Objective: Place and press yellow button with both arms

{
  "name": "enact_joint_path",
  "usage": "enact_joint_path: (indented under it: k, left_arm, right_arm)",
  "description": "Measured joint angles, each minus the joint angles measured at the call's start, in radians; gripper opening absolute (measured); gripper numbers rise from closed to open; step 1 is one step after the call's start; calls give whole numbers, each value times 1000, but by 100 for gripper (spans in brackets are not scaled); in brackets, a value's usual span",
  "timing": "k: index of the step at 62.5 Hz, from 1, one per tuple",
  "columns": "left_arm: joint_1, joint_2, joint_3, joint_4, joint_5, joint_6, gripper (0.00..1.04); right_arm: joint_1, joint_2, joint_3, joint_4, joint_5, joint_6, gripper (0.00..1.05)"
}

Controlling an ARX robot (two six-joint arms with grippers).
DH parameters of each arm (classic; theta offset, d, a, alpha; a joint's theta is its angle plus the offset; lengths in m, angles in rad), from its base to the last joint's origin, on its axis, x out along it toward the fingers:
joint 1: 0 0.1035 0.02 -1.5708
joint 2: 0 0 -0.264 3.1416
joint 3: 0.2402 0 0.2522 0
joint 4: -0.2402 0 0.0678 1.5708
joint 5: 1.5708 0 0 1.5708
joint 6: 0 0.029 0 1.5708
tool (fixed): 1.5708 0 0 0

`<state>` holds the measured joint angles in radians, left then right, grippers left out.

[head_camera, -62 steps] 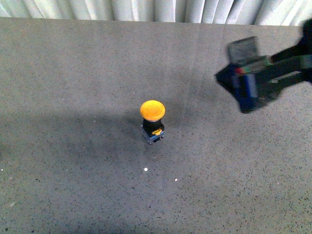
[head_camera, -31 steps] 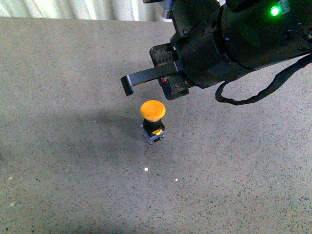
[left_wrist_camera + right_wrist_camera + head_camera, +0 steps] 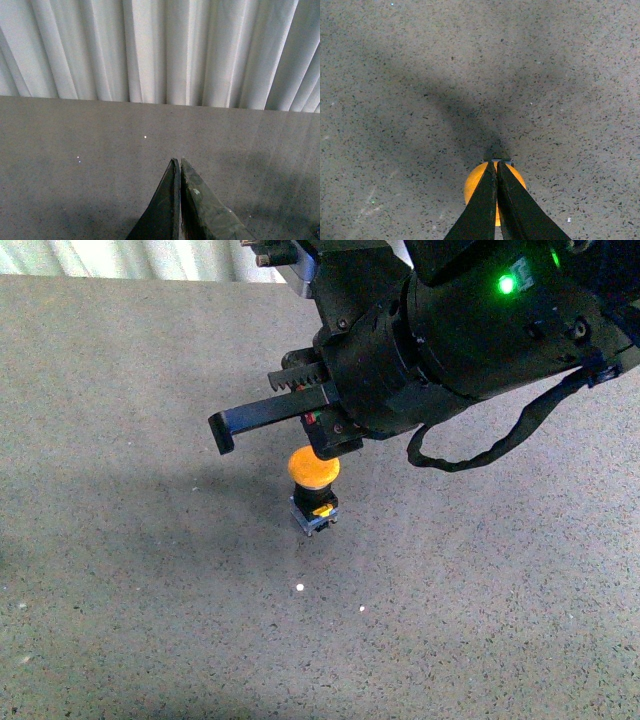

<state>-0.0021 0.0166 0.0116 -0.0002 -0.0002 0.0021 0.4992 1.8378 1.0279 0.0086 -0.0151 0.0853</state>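
Right pincer [image 3: 495, 163], closed, has neared the yellow button [image 3: 313, 472]; left pincer [image 3: 177, 161] closed too.

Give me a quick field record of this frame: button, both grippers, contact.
button: yellow button upright on the table, ungripped
right gripper: shut, empty, over the button's cap
left gripper: shut, empty, pointing toward the curtain, button not in its view
contact: cannot tell whether the right gripper touches the cap
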Motion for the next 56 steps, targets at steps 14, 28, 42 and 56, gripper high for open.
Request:
enact_joint_path:
  k: [14, 28, 42, 56]
  left_arm:
    - [0, 0, 0, 0, 0, 0, 1]
    - [0, 0, 0, 0, 0, 0, 1]
    - [0, 0, 0, 0, 0, 0, 1]
    - [0, 0, 0, 0, 0, 0, 1]
  right_arm:
    - [0, 18, 0, -17, -1, 6, 1]
    - [-1, 49, 5, -27, -6, 22, 1]
    - [-6, 68, 15, -42, -10, 32, 1]
    - [-21, 59, 5, 13, -39, 63, 1]
